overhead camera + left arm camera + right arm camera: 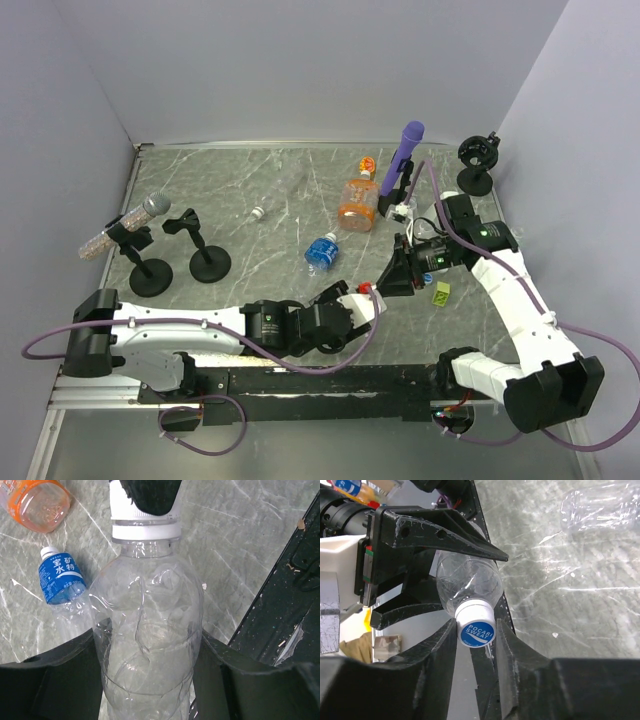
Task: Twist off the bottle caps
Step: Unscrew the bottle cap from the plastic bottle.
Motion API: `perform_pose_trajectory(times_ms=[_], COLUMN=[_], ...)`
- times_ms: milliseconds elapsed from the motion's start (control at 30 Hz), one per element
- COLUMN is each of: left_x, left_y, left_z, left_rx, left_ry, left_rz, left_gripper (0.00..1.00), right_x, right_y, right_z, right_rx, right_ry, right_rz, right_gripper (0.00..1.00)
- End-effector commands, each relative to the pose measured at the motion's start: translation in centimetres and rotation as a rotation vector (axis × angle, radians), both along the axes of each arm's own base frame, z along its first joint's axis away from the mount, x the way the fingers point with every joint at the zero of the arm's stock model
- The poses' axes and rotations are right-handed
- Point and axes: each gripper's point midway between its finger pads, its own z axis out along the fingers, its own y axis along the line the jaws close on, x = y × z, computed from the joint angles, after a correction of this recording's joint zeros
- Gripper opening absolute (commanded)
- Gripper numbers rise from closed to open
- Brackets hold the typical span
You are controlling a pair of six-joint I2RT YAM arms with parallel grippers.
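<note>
My left gripper [150,680] is shut on the body of a plain clear bottle [150,630], one finger on each side. The bottle's white cap [145,527] has a blue top reading Pocari Sweat [476,630]. My right gripper [476,632] is shut on that cap, with a finger [440,655] against each side. In the top view the two grippers meet near the table's front centre, left [360,300] and right [390,278]. A blue-label bottle [322,250] with a white cap [48,551] and an orange bottle [357,203] lie behind.
Another clear bottle [600,507] lies on the marble table. Its small white cap [258,213] is on. A yellow-green block [441,293] sits by the right arm. A purple stick [405,150] stands at the back, and microphone stands [150,270] are on the left.
</note>
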Motion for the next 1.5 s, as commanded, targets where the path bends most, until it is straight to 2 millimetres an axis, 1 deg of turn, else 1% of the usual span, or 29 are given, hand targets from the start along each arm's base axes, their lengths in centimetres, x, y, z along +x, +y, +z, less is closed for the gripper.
perform_pose_trajectory(times_ms=[0,133,167,200,233,333,400,467,500,533,567,633,700,733,767,800,833,867,933,1000,1033,1167,1200,1267,1367,1467], left_x=[0.1,-0.4,-0.8,-1.2,-1.6,-2.9,-3.2,-3.2,-2.8,-2.6,-2.5,-1.9,-1.3,-1.0,-0.7,-0.5,-0.2,0.2,1.1,1.7,1.7,2.1,2.6,2.5,2.5,2.5], left_y=[-1.0,-1.2,-1.4,-1.5,-1.5,-1.2,-0.6,0.0,0.3,0.4,0.5,0.7,0.9,1.1,1.2,1.4,1.5,1.7,2.1,2.5,2.5,2.1,2.3,2.0,1.3,1.0], left_z=[2.3,2.7,3.1,2.8,3.6,4.8,5.3,5.6,5.7,5.8,5.8,5.5,5.0,4.5,4.1,3.7,3.3,3.0,2.6,2.3,2.2,2.4,2.5,2.3,2.3,2.4], left_rx=[-0.077,-0.112,-0.148,-0.164,-0.219,-0.332,-0.385,-0.410,-0.418,-0.417,-0.410,-0.389,-0.362,-0.344,-0.330,-0.314,-0.301,-0.289,-0.271,-0.245,-0.228,-0.167,-0.146,-0.122,-0.144,-0.161], left_ry=[-0.009,0.000,0.020,0.048,0.082,0.171,0.231,0.274,0.282,0.282,0.286,0.282,0.271,0.268,0.263,0.260,0.256,0.246,0.229,0.193,0.160,0.051,0.000,-0.037,-0.060,-0.061], left_rz=[0.012,-0.024,-0.059,-0.095,-0.142,-0.296,-0.383,-0.439,-0.447,-0.454,-0.459,-0.446,-0.427,-0.408,-0.394,-0.380,-0.358,-0.337,-0.277,-0.218,-0.192,-0.080,-0.016,0.014,0.027,0.036], left_gripper=[0.20,0.21,0.21,0.21,0.21,0.20,0.20,0.20,0.19,0.19,0.19,0.19,0.19,0.19,0.19,0.20,0.19,0.19,0.18,0.18,0.18,0.18,0.18,0.18,0.18,0.18], right_x=[-0.7,-1.4,-1.5,-1.8,-1.9,-2.2,-2.3,-1.9,-1.0,-0.8,-0.6,-0.7,-0.6,-0.3,-0.2,0.1,0.5,0.9,0.9,1.0,0.9,1.2,1.0,0.9,1.3,1.7], right_y=[0.5,0.6,0.7,0.6,0.7,0.6,0.6,0.6,1.0,1.1,1.4,1.6,1.9,2.0,2.0,2.0,1.9,1.7,1.2,0.7,0.5,0.1,0.1,0.1,0.0,-0.1], right_z=[1.6,2.1,2.3,2.6,2.8,3.5,3.9,4.3,4.8,4.6,5.0,5.4,5.8,5.9,6.0,6.2,6.5,6.7,7.5,8.0,7.9,5.5,5.0,4.0,2.6,1.3], right_rx=[0.041,0.059,0.067,0.079,0.088,0.111,0.132,0.140,0.141,0.136,0.148,0.163,0.170,0.167,0.158,0.146,0.130,0.107,0.088,0.084,0.081,0.026,0.020,0.005,-0.034,-0.069], right_ry=[0.001,-0.032,-0.060,-0.103,-0.143,-0.355,-0.554,-0.770,-0.850,-0.870,-0.876,-0.797,-0.717,-0.679,-0.644,-0.603,-0.577,-0.544,-0.505,-0.424,-0.348,-0.111,-0.068,-0.008,0.064,0.113], right_rz=[0.041,0.097,0.122,0.153,0.175,0.260,0.321,0.332,0.310,0.297,0.297,0.314,0.308,0.292,0.268,0.235,0.195,0.148,0.090,0.027,-0.020,-0.149,-0.158,-0.170,-0.184,-0.193], right_gripper=[0.31,0.22,0.22,0.20,0.19,0.17,0.17,0.17,0.17,0.17,0.17,0.18,0.24,0.29,0.38,0.67,0.89,0.99,0.99,0.99,0.99,0.99,0.99,0.99,0.99,0.96])
